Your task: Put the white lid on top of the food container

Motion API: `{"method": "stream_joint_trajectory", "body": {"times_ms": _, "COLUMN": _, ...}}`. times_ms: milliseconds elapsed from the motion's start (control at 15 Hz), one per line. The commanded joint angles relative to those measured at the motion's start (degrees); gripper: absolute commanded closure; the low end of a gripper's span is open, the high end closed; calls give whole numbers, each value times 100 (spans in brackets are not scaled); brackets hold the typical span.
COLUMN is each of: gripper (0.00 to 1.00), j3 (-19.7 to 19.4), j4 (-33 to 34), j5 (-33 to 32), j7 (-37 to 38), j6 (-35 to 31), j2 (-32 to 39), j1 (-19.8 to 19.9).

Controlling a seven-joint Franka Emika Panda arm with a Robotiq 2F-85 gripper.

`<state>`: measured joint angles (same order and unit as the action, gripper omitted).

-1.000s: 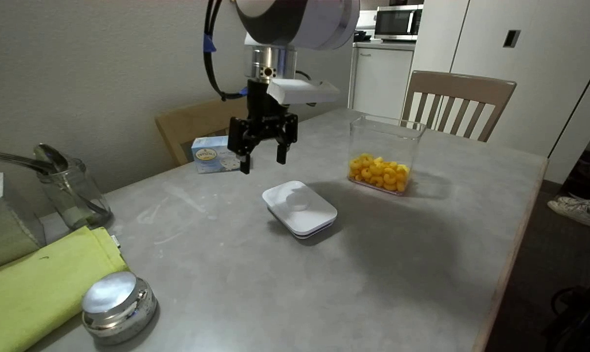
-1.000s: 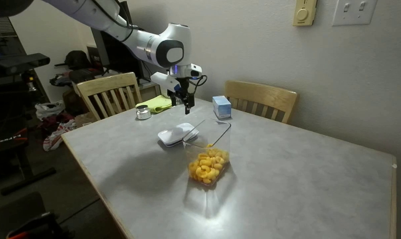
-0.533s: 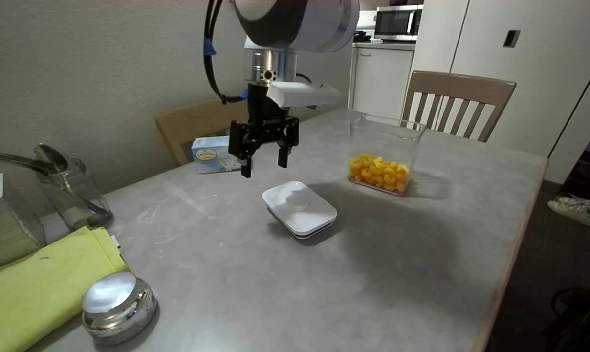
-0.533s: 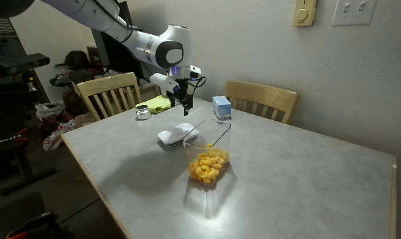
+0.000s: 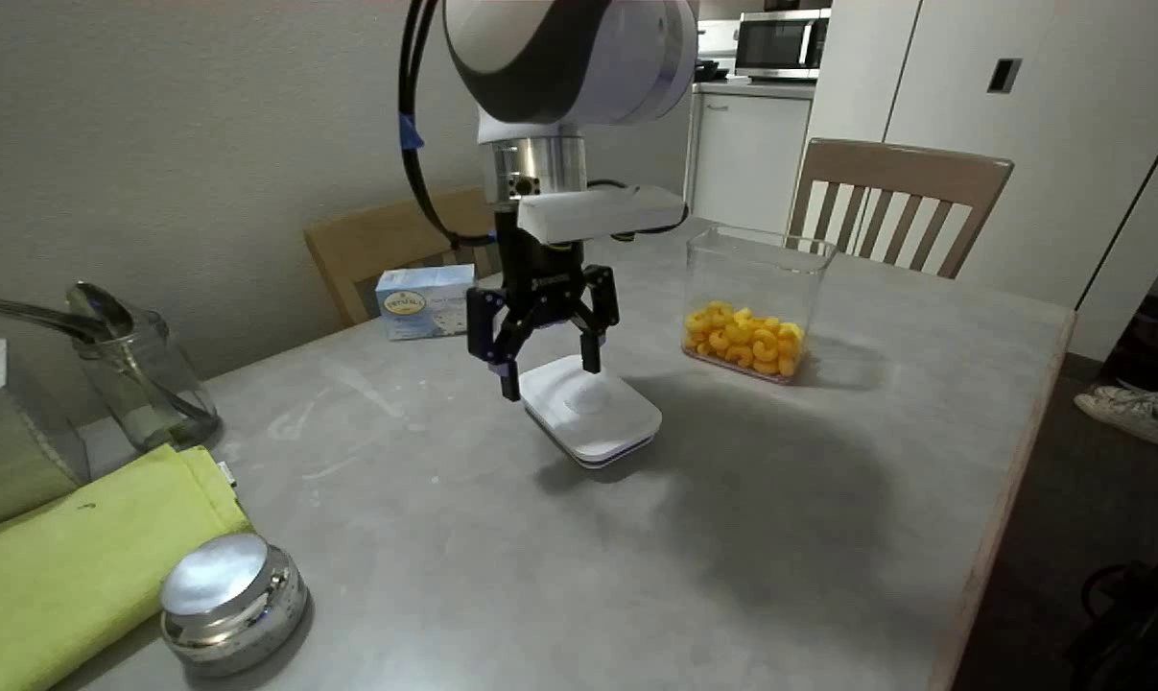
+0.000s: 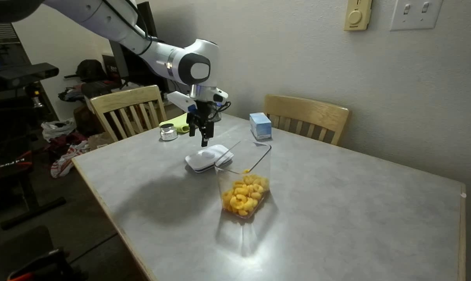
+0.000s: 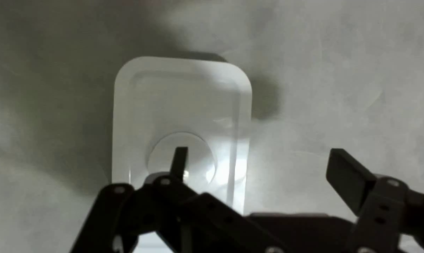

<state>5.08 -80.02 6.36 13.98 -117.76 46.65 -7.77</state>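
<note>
The white lid lies flat on the table, a rounded rectangle with a round raised middle. Clear-walled and topless, the food container stands upright apart from it, yellow food pieces in its bottom. My gripper points down with open, empty jaws, a little above the table at the lid's edge. From the wrist, one of its fingers overlaps the lid's round centre, while the opposite one is over bare table. The near end of the lid is partly hidden behind the gripper in that view.
A blue-and-white box sits by the wall. Along the table's side are a glass jar with cutlery, a yellow-green cloth and a shiny round metal container. Wooden chairs border the table.
My gripper has come down and moved over toward the white lid, jaws staying open. The lid and the food container have not moved.
</note>
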Motion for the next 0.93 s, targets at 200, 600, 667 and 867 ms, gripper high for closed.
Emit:
{"method": "stream_joint_trajectory", "body": {"times_ms": 200, "gripper": 0, "j3": -370, "j4": -562, "j5": -120, "j7": 669, "j6": 238, "j2": -347, "j1": -210}}
{"method": "stream_joint_trajectory", "body": {"times_ms": 600, "gripper": 0, "j3": -292, "j4": -1172, "j5": -337, "j7": -394, "j6": -1162, "j2": -437, "j1": -71}}
{"method": "stream_joint_trajectory", "body": {"times_ms": 667, "gripper": 0, "j3": -250, "j4": -1240, "j5": -366, "j7": -630, "j6": -1501, "j2": -415, "j1": -32}}
{"method": "stream_joint_trajectory", "body": {"times_ms": 867, "gripper": 0, "j3": -147, "j4": -1396, "j5": -363, "j7": -1215, "j6": -2115, "j2": -359, "j1": 89}}
